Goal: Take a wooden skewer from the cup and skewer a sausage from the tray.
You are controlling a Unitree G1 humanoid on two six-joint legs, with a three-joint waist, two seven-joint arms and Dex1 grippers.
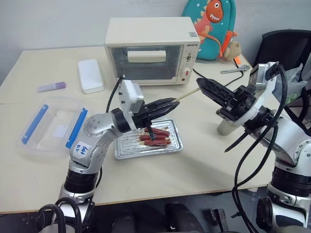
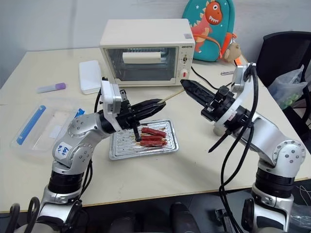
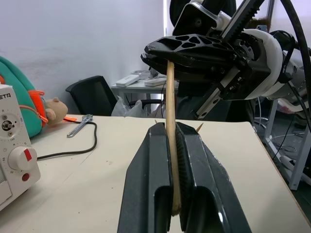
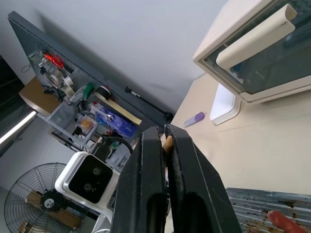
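We look down on a pale worktop (image 1: 43,174) set against a grey wall, with a black chair at the far right. Nearest us, just beside the left arm, lies the silver tray (image 1: 127,150) holding the sausages (image 1: 156,137), three as far as we can tell, close together near its middle. Above the tray our left gripper (image 1: 171,102) is clamped on one end of the wooden skewer (image 1: 185,95), and our right gripper (image 1: 200,82) pinches the other end, so the stick bridges the two, raised clear of the tray and tilted slightly. Both jaws are pressed together on the wood, as each wrist view confirms. The cup (image 1: 226,127) stands behind the right arm, mostly covered by it. To the left sits a clear plastic box (image 1: 51,127) with blue clips, and farther back a white case (image 1: 90,75), a small purple-capped tube (image 1: 51,87) and the toaster oven (image 1: 151,49), with a green dinosaur backpack (image 1: 210,26) beyond.

We judge the risk to be in the handover: with both grippers gripping, any pull or twist could snap the thin stick, and a release by the wrong one could drop it. We cannot tell which end is pointed, nor how many skewers remain in the cup.
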